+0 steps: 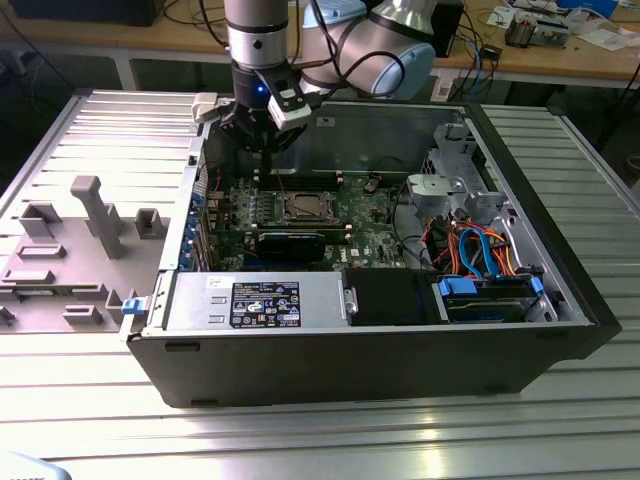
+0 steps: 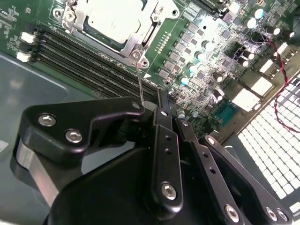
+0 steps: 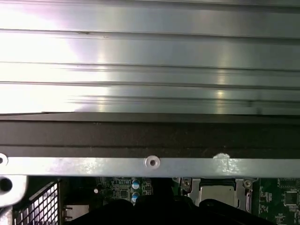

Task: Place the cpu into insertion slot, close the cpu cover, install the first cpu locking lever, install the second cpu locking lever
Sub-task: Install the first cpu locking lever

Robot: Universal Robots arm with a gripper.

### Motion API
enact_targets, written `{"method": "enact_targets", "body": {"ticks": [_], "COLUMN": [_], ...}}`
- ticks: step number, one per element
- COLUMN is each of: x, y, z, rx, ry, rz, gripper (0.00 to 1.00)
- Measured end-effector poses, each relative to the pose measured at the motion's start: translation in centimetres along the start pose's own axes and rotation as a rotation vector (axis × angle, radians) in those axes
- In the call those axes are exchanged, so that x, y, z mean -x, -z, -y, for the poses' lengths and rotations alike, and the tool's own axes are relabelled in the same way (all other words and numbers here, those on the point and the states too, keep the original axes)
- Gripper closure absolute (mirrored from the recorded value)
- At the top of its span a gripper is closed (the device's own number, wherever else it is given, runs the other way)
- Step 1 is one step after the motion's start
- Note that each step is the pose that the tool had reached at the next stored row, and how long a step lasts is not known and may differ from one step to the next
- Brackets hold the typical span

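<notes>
In the exterior view the open computer case (image 1: 560,300) lies on the table, and my gripper (image 1: 267,158) hangs inside it near the back wall, just above the motherboard. The cpu (image 1: 303,208) sits in its socket a little in front of the gripper. In the second wrist view the silver cpu (image 2: 110,18) lies under the cpu cover (image 2: 129,44), whose frame is down around it. A thin wire locking lever (image 2: 139,82) rises from the socket's corner up to my gripper (image 2: 164,101), whose black fingers are shut together. I cannot tell whether they pinch the lever.
Black memory slots (image 2: 84,56) run beside the socket. A black graphics card (image 1: 290,242) lies in front of it, with the power supply (image 1: 265,300) and drive bay (image 1: 485,295) nearer the front. A grey fixture block (image 1: 95,215) stands on the table at the exterior view's left.
</notes>
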State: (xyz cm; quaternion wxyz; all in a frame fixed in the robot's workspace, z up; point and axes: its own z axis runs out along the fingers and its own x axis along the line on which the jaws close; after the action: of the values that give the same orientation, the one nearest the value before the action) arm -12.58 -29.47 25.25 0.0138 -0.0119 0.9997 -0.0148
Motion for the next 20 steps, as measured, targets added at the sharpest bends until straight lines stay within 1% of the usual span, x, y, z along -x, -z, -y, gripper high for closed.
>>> {"method": "enact_targets", "body": {"ticks": [4, 16, 20], "x": [0.19, 1.03, 1.58], "y": [0.19, 0.19, 0.18], "z": [0.01, 0.03, 0.04], "rx": [0.0002, 0.0001, 0.0002], "ry": [0.001, 0.003, 0.004], "rz": [0.0001, -0.0018, -0.0043], "gripper": [0.89, 0.89, 0.89]}}
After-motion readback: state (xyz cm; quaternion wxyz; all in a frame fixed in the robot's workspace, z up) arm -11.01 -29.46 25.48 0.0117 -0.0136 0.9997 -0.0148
